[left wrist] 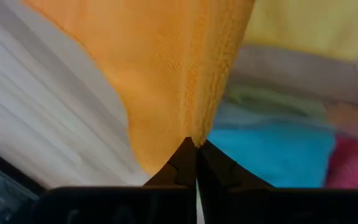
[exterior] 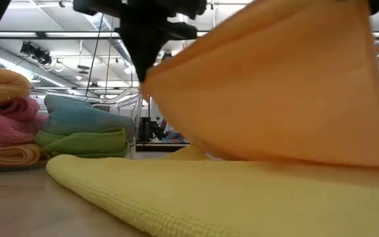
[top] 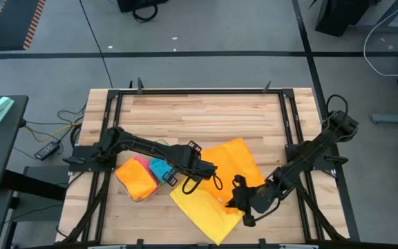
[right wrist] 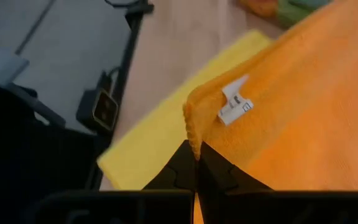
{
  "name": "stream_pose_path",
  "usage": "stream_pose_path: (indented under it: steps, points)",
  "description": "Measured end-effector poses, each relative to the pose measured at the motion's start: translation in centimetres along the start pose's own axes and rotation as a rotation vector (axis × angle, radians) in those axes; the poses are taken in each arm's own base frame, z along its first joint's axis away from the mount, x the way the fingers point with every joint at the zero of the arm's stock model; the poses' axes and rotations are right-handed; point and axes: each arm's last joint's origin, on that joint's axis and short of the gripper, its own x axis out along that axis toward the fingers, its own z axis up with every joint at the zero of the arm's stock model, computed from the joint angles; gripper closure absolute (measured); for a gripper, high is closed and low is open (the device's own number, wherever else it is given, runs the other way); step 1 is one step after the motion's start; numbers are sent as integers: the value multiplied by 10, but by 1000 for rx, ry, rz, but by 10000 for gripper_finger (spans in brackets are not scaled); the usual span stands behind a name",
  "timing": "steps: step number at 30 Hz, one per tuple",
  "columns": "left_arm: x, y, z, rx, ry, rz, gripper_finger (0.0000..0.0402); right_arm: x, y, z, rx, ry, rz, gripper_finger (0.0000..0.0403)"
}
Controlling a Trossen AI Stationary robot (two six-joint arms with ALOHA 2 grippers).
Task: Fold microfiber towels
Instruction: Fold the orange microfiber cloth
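An orange towel (top: pixel 239 160) is held up by both grippers over a yellow towel (top: pixel 202 207), which lies flat on the wooden table near its front edge. In the low view the orange towel (exterior: pixel 275 85) slopes above the yellow towel (exterior: pixel 229 197). My left gripper (top: pixel 211 169) is shut on the orange towel's left near corner. My right gripper (top: pixel 235 196) is shut on its right near corner. My left gripper pinches a corner of the orange towel (left wrist: pixel 194 134) between its two fingers, only at their tips. That corner is lifted clear of the table (exterior: pixel 151 78), and the cloth runs away from the fingers, drawn fairly flat. One layer or several, I cannot tell. My right gripper pinches the orange towel's hemmed corner (right wrist: pixel 193 138) between its two fingertips, just beside the white label (right wrist: pixel 234 102). The corner is lifted off the yellow towel (right wrist: pixel 148 143), and the cloth stretches away from the fingers.
A pile of folded towels (top: pixel 142 176) in orange, pink, blue and green lies at the table's left near side; it also shows at the left of the low view (exterior: pixel 38 125). Black frame rails (top: pixel 185 92) run round the table. The far half shows bare wood (top: pixel 199 121).
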Motion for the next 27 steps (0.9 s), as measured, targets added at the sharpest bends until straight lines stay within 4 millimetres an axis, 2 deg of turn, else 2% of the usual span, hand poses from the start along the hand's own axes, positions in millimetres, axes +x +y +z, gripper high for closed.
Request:
stream_pose_path:
  steps: [4,8,12,15,20,24,27]
  points:
    - [-7,-5,-6,-36,39,-15,394,12,-3,4,-23,-34,24,395]
    - [-21,-12,-12,-45,-29,-105,391,26,-4,7,-39,-52,101,395]
    - [-32,-15,-15,-37,-82,-109,396,28,-2,9,-66,-27,129,395]
    - [-31,-8,-15,-13,-113,-92,389,18,-1,10,-75,27,103,395]
    - [-28,10,-11,55,-202,-24,386,-10,2,16,-76,70,21,395]
    - [-24,30,-13,65,-247,25,396,-32,-6,14,-35,144,-60,395]
    - [-14,46,-9,41,-284,58,390,-38,-13,6,10,235,-133,395]
